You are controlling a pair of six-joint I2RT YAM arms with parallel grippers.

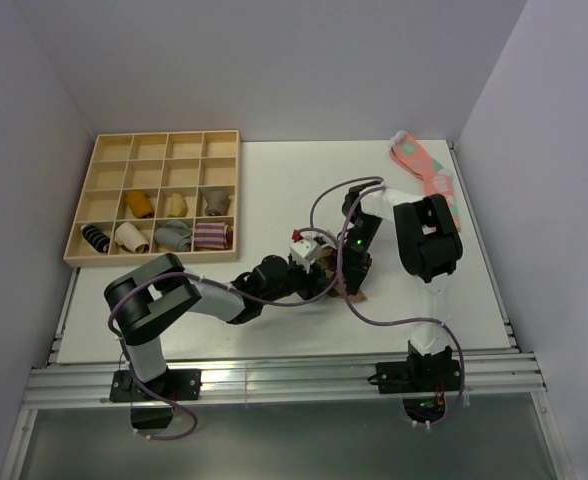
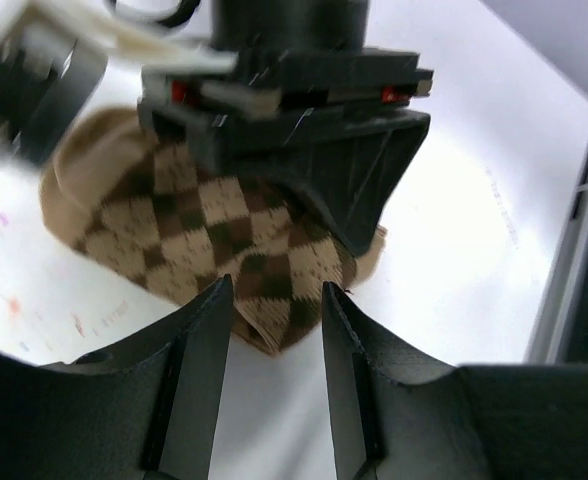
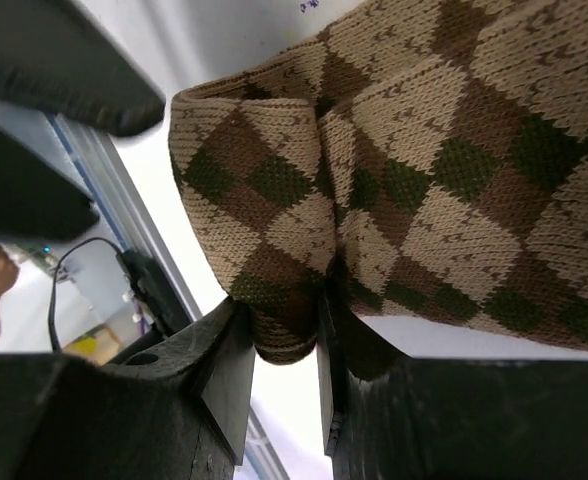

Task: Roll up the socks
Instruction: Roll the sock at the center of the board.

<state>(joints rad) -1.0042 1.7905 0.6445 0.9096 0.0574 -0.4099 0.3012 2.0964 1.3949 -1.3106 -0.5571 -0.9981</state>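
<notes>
The tan-brown argyle sock point(image 2: 204, 225) lies partly folded on the white table, mid-front. In the top view only a scrap of it point(image 1: 357, 293) shows under the two grippers. My right gripper point(image 3: 282, 312) is shut on a bunched fold of the sock point(image 3: 394, 160) and stands over it; it also shows in the left wrist view point(image 2: 304, 130) and the top view point(image 1: 348, 272). My left gripper point(image 2: 276, 290) is open, low at the sock's near corner, which lies beyond its fingertips without being squeezed. In the top view, the left gripper point(image 1: 312, 280) sits just left of the right one.
A wooden compartment tray point(image 1: 169, 134) at the back left holds several rolled socks, among them a purple-striped one point(image 1: 211, 236). Pink socks with teal spots point(image 1: 424, 165) lie at the back right corner. Metal rails point(image 1: 274, 375) run along the table's near edge.
</notes>
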